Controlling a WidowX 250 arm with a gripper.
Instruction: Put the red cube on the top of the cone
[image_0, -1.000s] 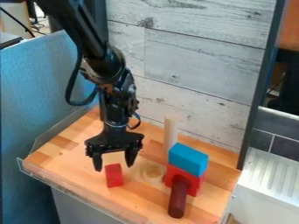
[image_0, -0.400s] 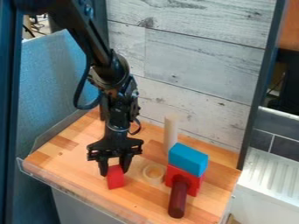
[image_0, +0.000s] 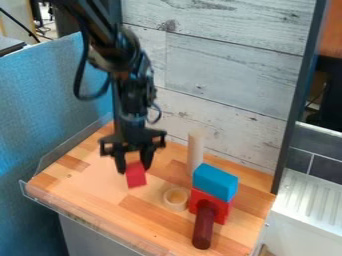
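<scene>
Tool (image_0: 133, 169) hangs above the wooden counter (image_0: 80, 187), clamped on the red cube (image_0: 136, 177).

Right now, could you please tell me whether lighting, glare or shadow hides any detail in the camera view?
In the camera view, a pale sheen washes out the wood grain on the image-left part of the table; the top of the upright pale cylinder nearly blends into the light planks; the black gripper shows little shading.

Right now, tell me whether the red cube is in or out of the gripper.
In: the red cube has one finger of the gripper at each side of its upper end.
</scene>
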